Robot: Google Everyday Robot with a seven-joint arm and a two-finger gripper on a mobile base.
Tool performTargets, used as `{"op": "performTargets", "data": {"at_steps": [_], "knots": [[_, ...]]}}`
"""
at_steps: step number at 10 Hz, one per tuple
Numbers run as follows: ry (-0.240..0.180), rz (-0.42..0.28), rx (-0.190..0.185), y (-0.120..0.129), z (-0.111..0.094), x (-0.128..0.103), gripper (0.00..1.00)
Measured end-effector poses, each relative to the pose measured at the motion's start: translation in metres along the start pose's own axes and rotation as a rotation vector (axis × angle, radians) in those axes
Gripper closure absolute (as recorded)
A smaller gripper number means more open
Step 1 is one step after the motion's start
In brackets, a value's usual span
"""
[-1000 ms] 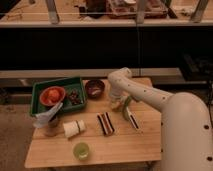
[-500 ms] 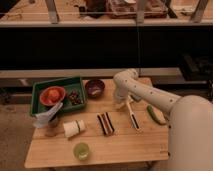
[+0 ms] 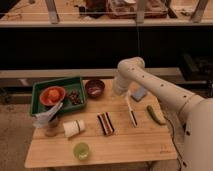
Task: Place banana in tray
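The dark-green tray (image 3: 59,81) stands at the table's back left and holds an orange bowl (image 3: 53,95) and a small dark item (image 3: 75,98). My gripper (image 3: 119,90) hangs from the white arm (image 3: 150,85) just right of the dark-red bowl (image 3: 95,88), over the back middle of the table and apart from the tray. I see no banana; it may be hidden at the gripper, and I cannot tell.
On the wooden table (image 3: 125,147) are a white-handled brush (image 3: 131,111), a green curved vegetable (image 3: 156,115), a blue pad (image 3: 139,93), a dark striped bar (image 3: 105,123), a white cup on its side (image 3: 74,128), a green cup (image 3: 81,150) and crumpled white paper (image 3: 47,117).
The arm has risen, staying beside the dark-red bowl. The green vegetable still shows.
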Motion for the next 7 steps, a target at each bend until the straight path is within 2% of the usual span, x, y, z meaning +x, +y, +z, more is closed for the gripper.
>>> {"op": "performTargets", "data": {"at_steps": [2,3,4,6,7], "knots": [[-0.103,-0.022,-0.001,-0.006,-0.035,-0.021,1.0],[-0.21,-0.046,-0.008,-0.011,-0.058,-0.04,1.0],[-0.301,-0.069,-0.019,-0.016,-0.069,-0.059,1.0],[-0.454,-0.107,-0.044,-0.024,-0.075,-0.094,1.0],[-0.559,-0.132,-0.07,-0.028,-0.072,-0.115,1.0]]}}
